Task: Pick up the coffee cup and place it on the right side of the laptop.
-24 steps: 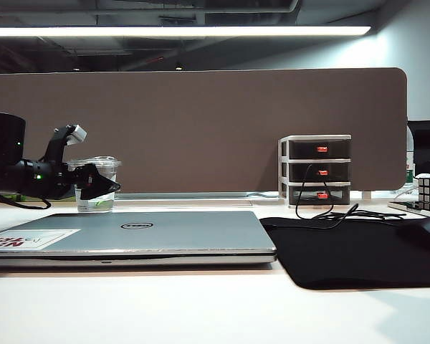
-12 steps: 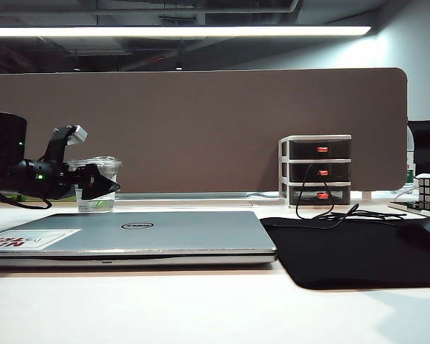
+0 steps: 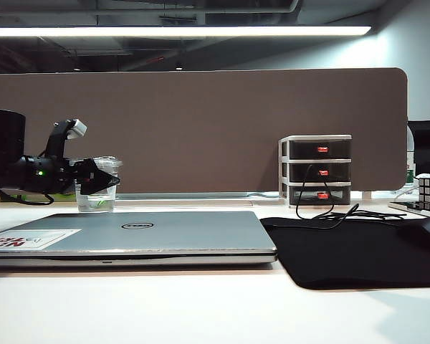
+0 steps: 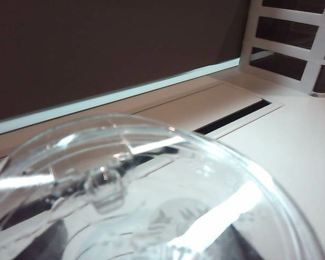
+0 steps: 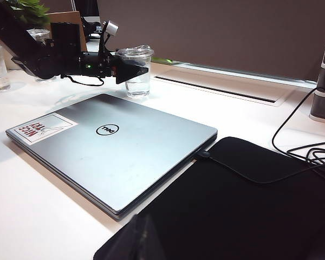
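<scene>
Evidently left gripper (image 3: pixel 100 181) is flanking coffee cup (image 3: pixel 98 192), grasp indeterminate; right gripper (image 5: pixel 135 241) unreadable; laptop (image 5: pixel 109 151) showing Dell logo.

The left arm (image 3: pixel 29 173) was matte black throughout, built of chunky rounded segments, with a broad dark block (image 3: pixel 3 147) at the far left of the exterior view. A small green light (image 3: pixel 39 173) glowed on its side. The left gripper (image 3: pixel 100 180) ended in black, wedge-shaped fingers (image 5: pixel 134 71) that tapered to blunt points. Above the wrist rose a short black bracket tipped with a small pale grey camera (image 3: pixel 74 128). A thin black cable (image 3: pixel 18 199) looped below the arm and back up to it. Of the right gripper (image 5: pixel 138 241) only a dark, blurred, pointed shape showed at the near edge of its own wrist view.
</scene>
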Motion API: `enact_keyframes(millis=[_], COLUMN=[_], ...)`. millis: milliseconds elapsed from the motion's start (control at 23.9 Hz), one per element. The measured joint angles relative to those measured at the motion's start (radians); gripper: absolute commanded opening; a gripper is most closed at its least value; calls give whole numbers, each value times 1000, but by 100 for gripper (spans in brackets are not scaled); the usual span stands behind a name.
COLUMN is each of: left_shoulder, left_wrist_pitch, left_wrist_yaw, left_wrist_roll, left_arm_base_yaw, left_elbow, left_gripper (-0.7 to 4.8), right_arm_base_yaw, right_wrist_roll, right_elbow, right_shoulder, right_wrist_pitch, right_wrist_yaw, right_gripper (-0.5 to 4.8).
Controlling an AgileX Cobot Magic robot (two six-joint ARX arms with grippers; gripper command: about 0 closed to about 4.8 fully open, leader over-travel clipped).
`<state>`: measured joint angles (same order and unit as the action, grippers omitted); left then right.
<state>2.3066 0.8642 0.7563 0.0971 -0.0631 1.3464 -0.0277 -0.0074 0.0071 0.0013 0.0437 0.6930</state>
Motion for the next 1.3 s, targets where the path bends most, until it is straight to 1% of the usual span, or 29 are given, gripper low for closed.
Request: enact_keyframes(millis=[210, 461, 671, 755, 1299], left_shoulder=[0, 0, 0, -3, -3], left_wrist_pitch=[-1, 27, 132, 153, 248], left_wrist_yaw=[26, 103, 123, 135, 137], left_wrist_roll=[0, -6, -82, -101, -121], left_arm_base_yaw=[0, 2, 19, 55, 318], left_elbow=[0, 0, 1, 1, 0], left_gripper=[339, 339, 339, 339, 339], right_arm_base_yaw=[0, 0, 0, 0, 0], right_wrist_roll=[0, 0, 0, 0, 0], right_elbow=[0, 0, 0, 0, 0], right_shoulder=[0, 0, 0, 0, 0], right_wrist_pitch=[0, 0, 0, 0, 0], right_wrist_yaw=[0, 0, 0, 1, 1], right_gripper=[-1, -1, -1, -1, -1])
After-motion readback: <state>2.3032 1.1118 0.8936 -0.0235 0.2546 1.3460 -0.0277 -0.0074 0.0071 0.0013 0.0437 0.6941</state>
